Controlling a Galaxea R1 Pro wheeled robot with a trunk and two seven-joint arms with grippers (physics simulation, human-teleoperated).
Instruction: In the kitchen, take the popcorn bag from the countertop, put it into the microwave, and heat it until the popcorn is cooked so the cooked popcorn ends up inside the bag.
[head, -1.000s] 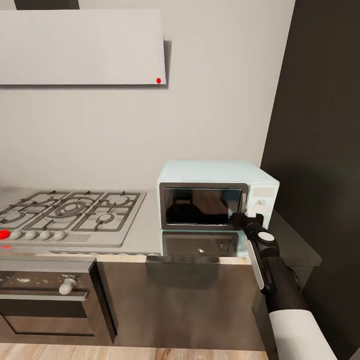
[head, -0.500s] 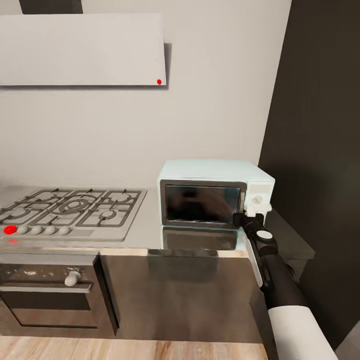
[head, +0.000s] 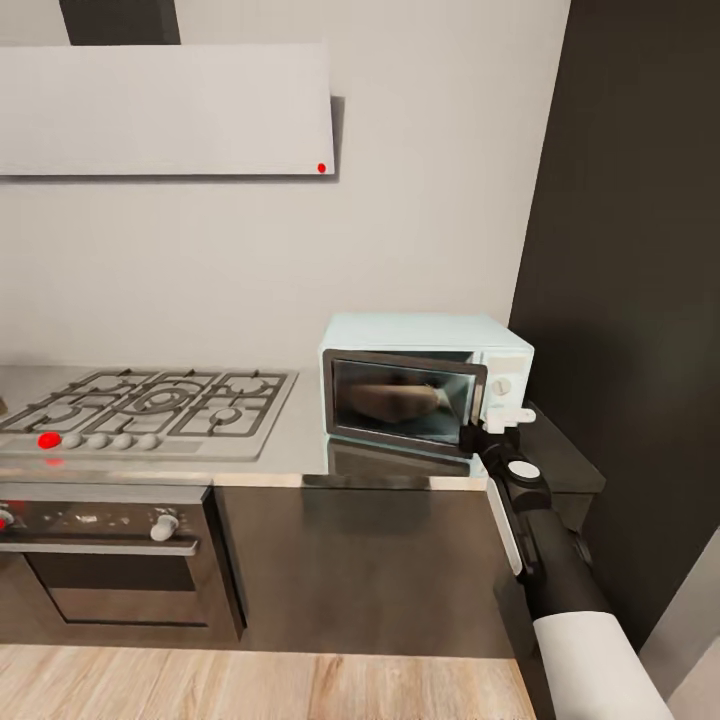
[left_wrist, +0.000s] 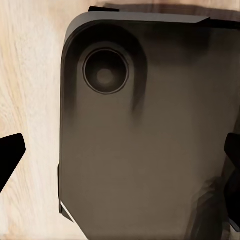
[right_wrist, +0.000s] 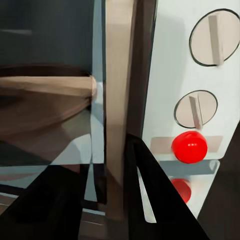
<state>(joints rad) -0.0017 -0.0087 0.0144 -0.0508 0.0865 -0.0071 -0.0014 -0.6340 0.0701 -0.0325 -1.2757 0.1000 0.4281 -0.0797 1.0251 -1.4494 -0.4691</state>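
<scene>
My right gripper (head: 478, 436) clenched on the microwave (head: 425, 381) door's edge (door ajar), my left gripper (left_wrist: 120, 160) spread wide.

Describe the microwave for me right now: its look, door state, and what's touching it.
The microwave is a pale mint-blue box at the right end of the steel countertop, beside the gas hob. Its dark-framed glass door stands slightly ajar, swung out at the knob side. The white side panel carries two round knobs and a red button. The right gripper has its jaws around the door's edge.
</scene>
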